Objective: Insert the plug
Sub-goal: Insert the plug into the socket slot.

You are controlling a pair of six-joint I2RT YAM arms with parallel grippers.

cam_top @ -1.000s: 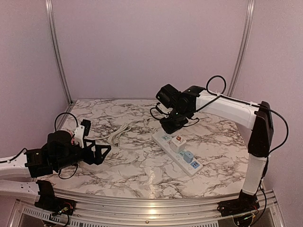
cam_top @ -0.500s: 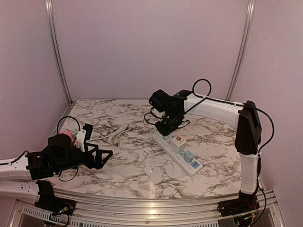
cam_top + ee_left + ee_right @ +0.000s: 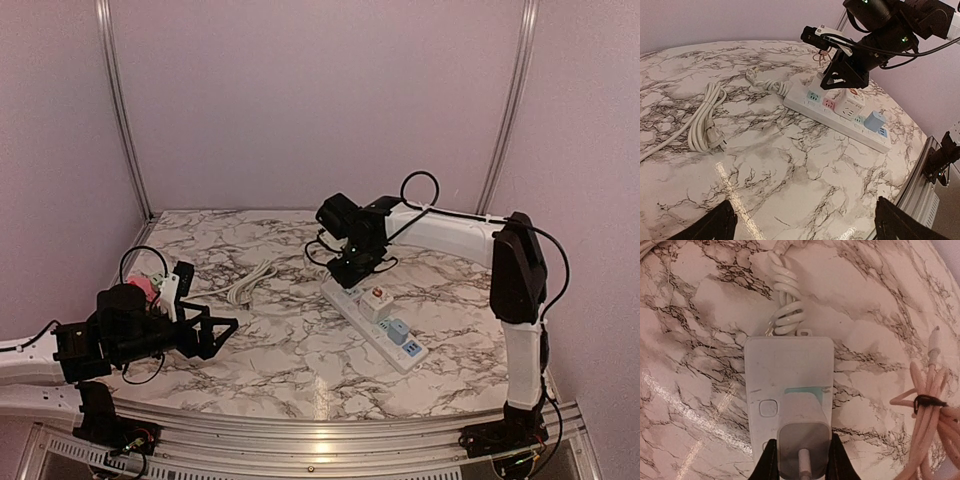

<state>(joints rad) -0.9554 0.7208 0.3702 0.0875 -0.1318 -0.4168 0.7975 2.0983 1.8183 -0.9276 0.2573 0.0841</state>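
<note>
My right gripper [image 3: 802, 459] is shut on a white cube-shaped plug [image 3: 804, 437] with a white lead coming out of its back. The plug stands over the teal socket at the far end of the white power strip [image 3: 771, 365]; how deep its pins sit is hidden. From above, the right gripper [image 3: 352, 268] hangs over that end of the power strip [image 3: 352, 303]. My left gripper [image 3: 805, 227] is open above bare marble near the front left, with nothing between its fingers [image 3: 715, 227].
A white adapter with an orange mark [image 3: 378, 300] and a blue adapter [image 3: 398, 332] sit in the strip. The strip's coiled cord [image 3: 786, 300] leads off its far end. A loose white cable [image 3: 705, 120] lies to the left, and a bundled pink cable [image 3: 930, 405] lies beside the strip.
The right arm has swung left and lowered the plug onto the strip's far end. The left arm has shifted slightly, still open.
</note>
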